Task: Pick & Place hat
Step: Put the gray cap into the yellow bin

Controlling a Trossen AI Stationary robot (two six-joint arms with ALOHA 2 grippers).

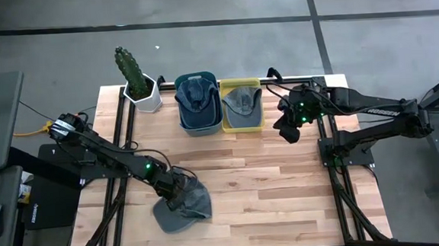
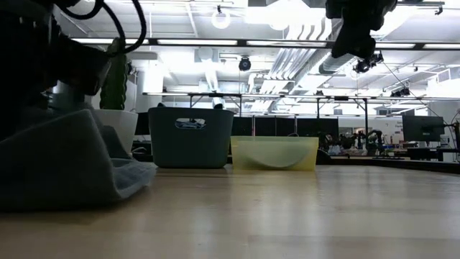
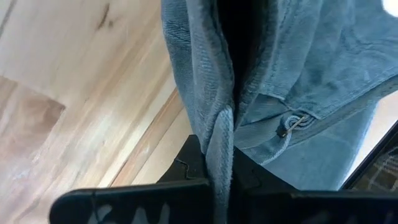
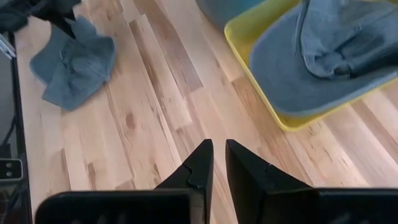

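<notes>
A grey-blue hat lies near the table's near edge, left of centre; the low view shows it resting on the wood. My left gripper sits at its far-left side, shut on its cloth. My right gripper hangs in the air by the yellow bin's right side, holding nothing, its fingers nearly together. From there the hat shows far off. My left gripper pinches a raised ridge of the hat's cloth between its two fingers, and the cloth looks folded double there. The fingers come from above, slanting in from the table's left. The rest of the hat rests on the table.
At the far edge stand a blue bin and a yellow bin, with hats inside. A cactus in a white pot stands left of them. Bare wood lies between the hat and the right arm.
</notes>
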